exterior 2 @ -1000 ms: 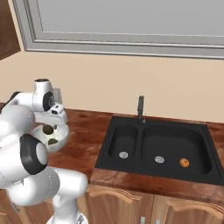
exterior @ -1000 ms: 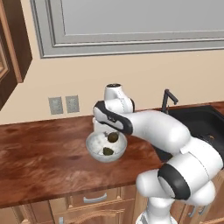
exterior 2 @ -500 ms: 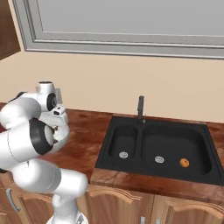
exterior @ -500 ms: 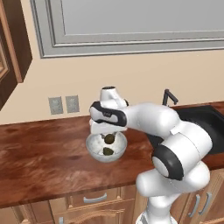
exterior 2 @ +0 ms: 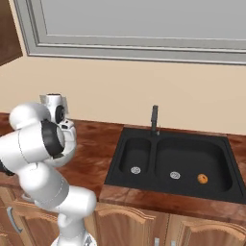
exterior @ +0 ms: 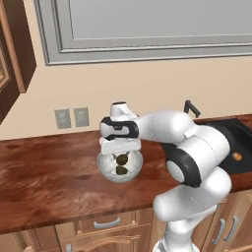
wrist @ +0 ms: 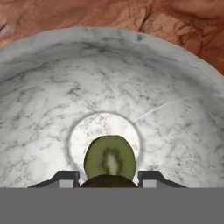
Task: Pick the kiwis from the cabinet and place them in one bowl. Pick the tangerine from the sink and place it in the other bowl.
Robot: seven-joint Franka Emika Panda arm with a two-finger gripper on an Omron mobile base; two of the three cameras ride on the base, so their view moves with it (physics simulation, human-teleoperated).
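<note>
Between our jaws, closed on it, we are gripping one kiwi [exterior: 121, 159] above the bowl [exterior: 106, 170]; beneath it the second kiwi [wrist: 109, 161] is lying (cut face up) while the tangerine [exterior 2: 202, 178] is sitting in the sink [exterior 2: 144, 144], well apart.

The left base view looks forward and down from behind the arm's left side at the wooden counter [exterior: 54, 167], the bowl [exterior: 119, 166] and the far wall. The right base view looks from behind its right, taking in the sink [exterior 2: 175, 166] to the right. Both share the counter, the wall and the sink. The hand view looks straight down, very near, into the bowl.
</note>
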